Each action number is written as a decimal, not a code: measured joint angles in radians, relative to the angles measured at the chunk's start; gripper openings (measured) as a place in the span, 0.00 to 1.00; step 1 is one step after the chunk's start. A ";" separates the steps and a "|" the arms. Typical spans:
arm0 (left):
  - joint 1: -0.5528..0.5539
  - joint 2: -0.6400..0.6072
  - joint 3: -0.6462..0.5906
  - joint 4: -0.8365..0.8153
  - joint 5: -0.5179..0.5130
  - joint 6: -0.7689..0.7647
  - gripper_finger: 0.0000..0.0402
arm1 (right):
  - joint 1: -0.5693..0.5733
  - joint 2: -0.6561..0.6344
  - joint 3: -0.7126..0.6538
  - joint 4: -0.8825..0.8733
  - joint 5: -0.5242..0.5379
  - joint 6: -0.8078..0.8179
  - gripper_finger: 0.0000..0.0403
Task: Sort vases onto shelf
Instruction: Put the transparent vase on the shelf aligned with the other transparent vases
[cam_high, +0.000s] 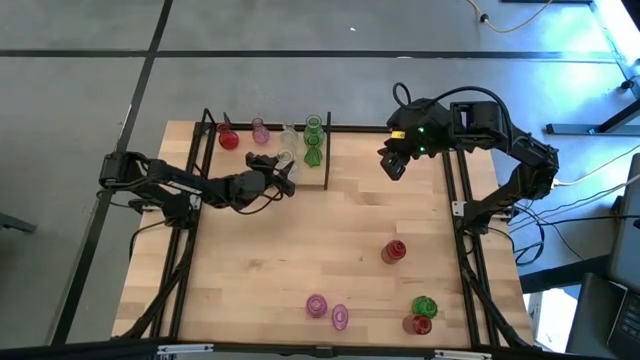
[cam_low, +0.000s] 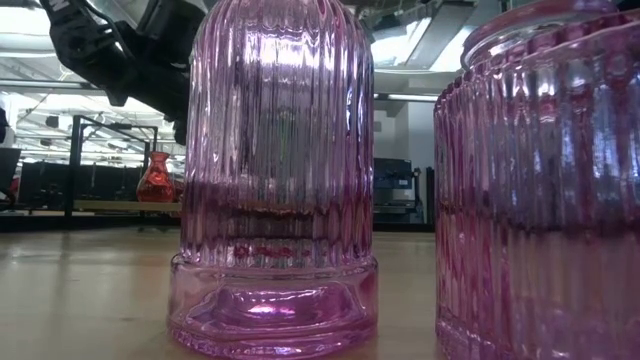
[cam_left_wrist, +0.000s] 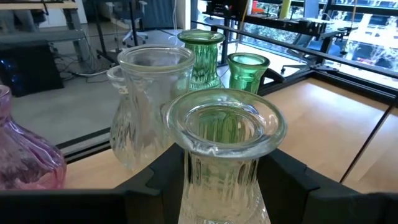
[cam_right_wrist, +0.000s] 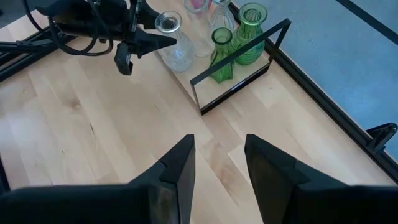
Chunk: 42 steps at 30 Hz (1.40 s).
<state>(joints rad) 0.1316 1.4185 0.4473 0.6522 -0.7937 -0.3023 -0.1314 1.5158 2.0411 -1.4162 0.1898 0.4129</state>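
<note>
The shelf (cam_high: 322, 170) stands at the table's far side, left of the middle. On it stand a red vase (cam_high: 228, 138), a pink vase (cam_high: 260, 130), two clear vases (cam_left_wrist: 146, 102) and two green vases (cam_left_wrist: 202, 56) (cam_left_wrist: 247, 71). My left gripper (cam_high: 284, 172) reaches in from the left, shut on another clear vase (cam_left_wrist: 224, 143) at the shelf's near side. My right gripper (cam_right_wrist: 217, 165) hangs open high over the table's far right, holding nothing. My left gripper pinches the clear vase between its two fingers (cam_left_wrist: 158, 177), on the ribbed neck (cam_left_wrist: 221, 174) below the flared rim. The fingers come nearly level from the table's left side. The vase stands upright; whether its base rests on the shelf I cannot tell.
Loose vases stand on the near side of the table: two pink ones (cam_high: 317, 305) (cam_high: 340, 318) in the middle, a green one (cam_high: 424, 306) and two red ones to the right. The shelf's black end frame (cam_right_wrist: 242, 56) rises beside the green vases.
</note>
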 joint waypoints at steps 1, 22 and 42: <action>0.001 0.000 0.000 0.000 0.000 0.000 0.39 | 0.000 0.000 0.000 0.000 0.000 0.000 0.31; 0.001 0.002 -0.002 -0.022 -0.007 -0.002 0.57 | 0.000 0.000 0.000 0.000 0.003 0.000 0.31; 0.002 0.002 -0.002 -0.016 -0.005 -0.003 0.58 | 0.000 0.000 0.000 0.000 0.001 0.000 0.31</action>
<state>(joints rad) 0.1336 1.4204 0.4454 0.6365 -0.7984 -0.3050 -0.1316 1.5162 2.0407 -1.4158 0.1905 0.4129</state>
